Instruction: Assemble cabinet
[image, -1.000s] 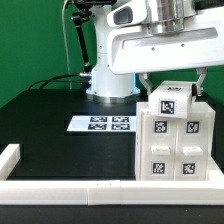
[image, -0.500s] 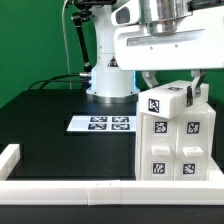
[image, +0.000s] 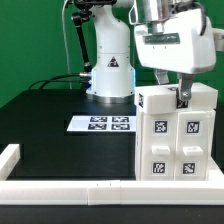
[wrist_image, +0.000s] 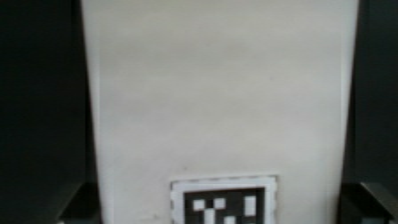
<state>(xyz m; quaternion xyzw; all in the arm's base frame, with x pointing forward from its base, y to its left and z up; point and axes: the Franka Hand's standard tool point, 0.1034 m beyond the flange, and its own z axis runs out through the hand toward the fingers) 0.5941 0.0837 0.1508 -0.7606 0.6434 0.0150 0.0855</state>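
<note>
So the cabinet (image: 178, 133) is standing upright on the black tabletop (image: 60, 140), over toward the exterior view's right, pushed close to the low white border rail (image: 70, 184) that runs along the front edge. Its front face shows two tall white panels, each with a handle and two black-and-white square tags, and they all look seated flush, so the body seems mostly put together already. Judging from this alone, whatever is left is probably happening at the top of the box, since that's where the arm is working.

The claw (image: 182, 96) is down on the cabinet's top edge, one grey metal finger visible against the upper right part of the box. It's still clamped onto a top piece. The other finger shows just left of the first, below the big white wrist housing.

The wrist view isn't much help: it's filled by a blurry tall white panel (wrist_image: 214, 100) with one tag (wrist_image: 224, 202) at its end, dark on both sides. Presumably that's the top piece between the fingers.

The marker board (image: 101, 124) lies flat on the tabletop well apart from the cabinet, near the robot's base. No loose parts show anywhere, though the cabinet's back is out of sight.
</note>
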